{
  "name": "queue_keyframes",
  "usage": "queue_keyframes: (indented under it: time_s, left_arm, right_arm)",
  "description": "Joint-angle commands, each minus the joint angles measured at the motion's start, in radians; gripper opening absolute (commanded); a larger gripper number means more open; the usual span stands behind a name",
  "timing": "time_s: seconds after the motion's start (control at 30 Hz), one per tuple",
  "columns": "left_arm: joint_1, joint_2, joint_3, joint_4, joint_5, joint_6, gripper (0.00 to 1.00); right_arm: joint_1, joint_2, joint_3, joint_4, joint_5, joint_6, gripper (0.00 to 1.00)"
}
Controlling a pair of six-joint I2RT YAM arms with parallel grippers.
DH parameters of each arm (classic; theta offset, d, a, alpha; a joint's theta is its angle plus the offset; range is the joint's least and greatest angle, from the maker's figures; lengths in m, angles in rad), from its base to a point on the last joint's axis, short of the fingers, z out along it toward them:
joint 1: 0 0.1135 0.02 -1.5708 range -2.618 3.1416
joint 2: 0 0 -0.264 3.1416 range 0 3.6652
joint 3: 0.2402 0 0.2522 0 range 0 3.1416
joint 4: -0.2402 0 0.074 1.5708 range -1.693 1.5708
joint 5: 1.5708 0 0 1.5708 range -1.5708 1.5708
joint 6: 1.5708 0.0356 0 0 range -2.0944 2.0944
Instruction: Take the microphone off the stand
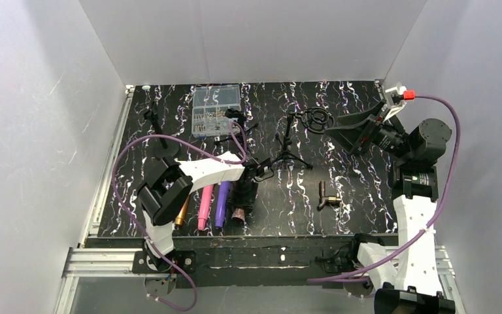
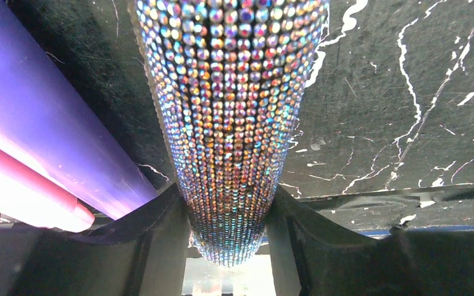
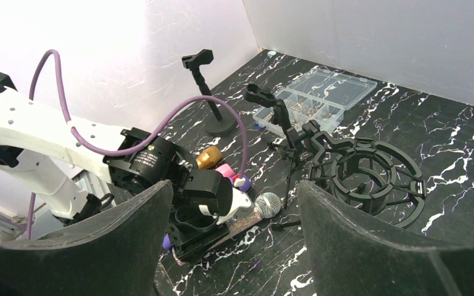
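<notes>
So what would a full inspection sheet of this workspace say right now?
Surface: black marbled table.
Job's things: glitter mic held low at the table; round-base stand and tripod stand behind, no mic on either.
Clutter: gold mic, pink mic and purple mic beside it; clear parts box; shock mount; small brass fitting.
Jaws: left jaws shut on the glitter mic; right jaws open, holding nothing.
Cables: purple cable looping off each arm.
Surroundings: white walls.
</notes>
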Motion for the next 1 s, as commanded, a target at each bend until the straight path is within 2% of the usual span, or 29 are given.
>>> queue_keyframes:
  time_s: [0.0,0.13,0.23,0.43,0.8,0.97]
  left_arm:
    - [-0.005,0.03,-0.024,-0.124,0.017,-0.014,0.12]
    - [-0.005,0.034,-0.052,-0.113,0.037,-0.028,0.14]
    - [-0.005,0.049,-0.053,-0.106,0.054,-0.028,0.23]
    - [-0.006,0.056,-0.055,-0.104,0.063,-0.028,0.26]
    - [-0.005,0.027,-0.063,-0.098,0.056,-0.009,0.51]
    - [-0.006,0.004,-0.048,-0.109,0.027,0.016,0.62]
  right_arm:
    - [-0.003,-0.018,-0.004,0.027,-0.017,0.006,0.82]
    - [-0.003,-0.014,0.02,-0.007,-0.019,-0.011,0.82]
    - [-0.003,-0.012,0.024,-0.024,-0.023,-0.02,0.81]
    - [-0.003,-0.025,0.027,-0.032,-0.026,-0.021,0.81]
    - [-0.003,-0.034,0.028,-0.054,-0.023,-0.05,0.81]
    - [-0.003,-0.036,0.037,-0.129,-0.014,-0.094,0.81]
